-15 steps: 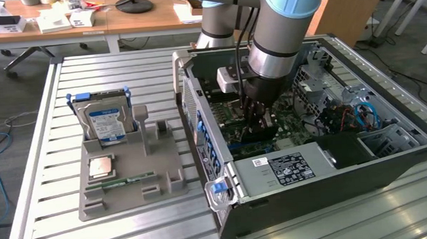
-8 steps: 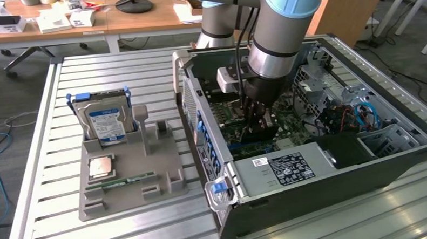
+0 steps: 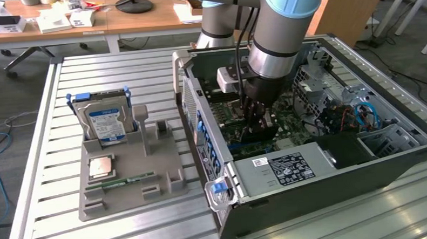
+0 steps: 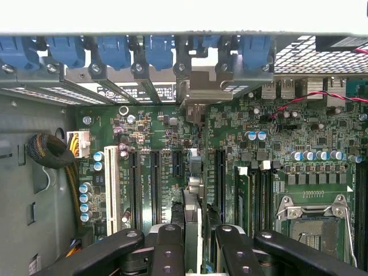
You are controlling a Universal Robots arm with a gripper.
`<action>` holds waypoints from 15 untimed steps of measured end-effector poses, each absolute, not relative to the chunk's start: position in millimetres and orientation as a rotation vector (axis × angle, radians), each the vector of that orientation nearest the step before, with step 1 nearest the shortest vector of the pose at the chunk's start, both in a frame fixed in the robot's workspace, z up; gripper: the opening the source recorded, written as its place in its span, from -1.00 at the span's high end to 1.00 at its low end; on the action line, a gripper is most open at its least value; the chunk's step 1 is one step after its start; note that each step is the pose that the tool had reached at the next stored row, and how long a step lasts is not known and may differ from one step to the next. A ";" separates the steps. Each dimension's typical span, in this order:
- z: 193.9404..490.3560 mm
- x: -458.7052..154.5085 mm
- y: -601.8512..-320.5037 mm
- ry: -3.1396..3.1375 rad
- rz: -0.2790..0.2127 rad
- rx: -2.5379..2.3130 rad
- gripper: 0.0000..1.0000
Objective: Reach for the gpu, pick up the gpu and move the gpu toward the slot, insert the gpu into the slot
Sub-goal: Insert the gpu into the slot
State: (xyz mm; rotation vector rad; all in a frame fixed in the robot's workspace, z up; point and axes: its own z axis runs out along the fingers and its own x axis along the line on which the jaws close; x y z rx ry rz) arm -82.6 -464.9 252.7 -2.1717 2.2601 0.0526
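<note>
Your pincer grips the gpu edge-on — upright above the motherboard, inside the open computer case.

blue-labelled hard drive, grey holder tray, processor chip

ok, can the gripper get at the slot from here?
Likely yes: the gripper, shut on the gpu, hangs inside the open case just above the slot; nothing visible between them.
</note>
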 end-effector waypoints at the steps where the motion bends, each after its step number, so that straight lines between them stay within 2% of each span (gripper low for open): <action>1: 252.7 -82.5 -464.9 2.260 0.053 -2.172 0.48; 15: 252.7 -82.6 -464.9 2.260 0.053 -2.172 0.48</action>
